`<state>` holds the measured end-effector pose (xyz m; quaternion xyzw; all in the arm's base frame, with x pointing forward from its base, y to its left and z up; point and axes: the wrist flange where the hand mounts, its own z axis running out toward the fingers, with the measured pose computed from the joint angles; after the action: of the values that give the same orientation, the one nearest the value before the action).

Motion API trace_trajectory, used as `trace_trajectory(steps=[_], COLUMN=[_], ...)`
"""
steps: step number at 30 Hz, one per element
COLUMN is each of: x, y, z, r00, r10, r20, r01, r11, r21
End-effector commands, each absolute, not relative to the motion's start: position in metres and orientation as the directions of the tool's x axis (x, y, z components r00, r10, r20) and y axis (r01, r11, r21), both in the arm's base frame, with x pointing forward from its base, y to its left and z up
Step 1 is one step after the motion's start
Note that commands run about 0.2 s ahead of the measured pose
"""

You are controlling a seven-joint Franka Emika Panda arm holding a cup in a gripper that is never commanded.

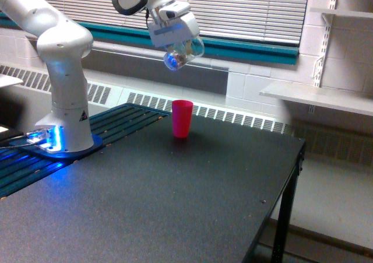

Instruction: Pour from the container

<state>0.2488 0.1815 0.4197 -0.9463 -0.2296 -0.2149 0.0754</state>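
Pinching the tipped clear container (182, 54) just under itself, the pincer (175, 38) hangs high above the red cup (182, 118).

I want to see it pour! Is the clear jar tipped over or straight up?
Tipped. The jar leans sideways in the claw, high above the red cup. Nothing is seen falling out.

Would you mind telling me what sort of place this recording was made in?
Probably a lab or classroom: a black worktable, painted block walls with window blinds, and bracket shelving.
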Motion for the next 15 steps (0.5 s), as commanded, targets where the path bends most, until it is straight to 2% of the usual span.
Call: trace_trajectory(steps=[1,15], x=[0.239,0.234], y=[0.182,0.189], z=[0.401,0.385], r00=[0.806,0.799], r10=[0.444,0.498], r20=[0.392,0.337], r01=[0.49,0.523], r11=[-0.871,-0.852], r21=[-0.021,0.019])
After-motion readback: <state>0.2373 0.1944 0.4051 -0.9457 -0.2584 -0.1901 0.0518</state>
